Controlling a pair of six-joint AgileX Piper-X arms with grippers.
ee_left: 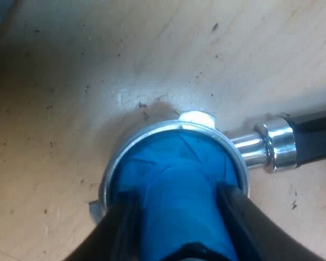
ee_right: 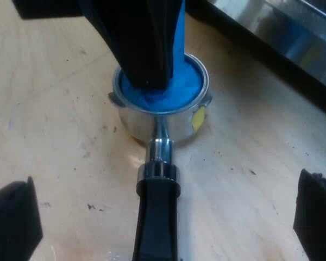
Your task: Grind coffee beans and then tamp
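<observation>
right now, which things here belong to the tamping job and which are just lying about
job: blue tamper, gripped by left hand; metal holder it sits in; machine nearby
lying about: dark specks on the wooden table

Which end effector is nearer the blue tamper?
Left. The left end effector grips the blue tamper, seated in the metal holder. The right end effector is open, back from it, its fingers either side of the holder's dark handle.

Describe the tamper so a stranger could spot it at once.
On the wooden table near the machine stands a metal holder with a dark handle. The tamper sits in its basket, held by the left gripper. It is the only bright blue thing there.
</observation>
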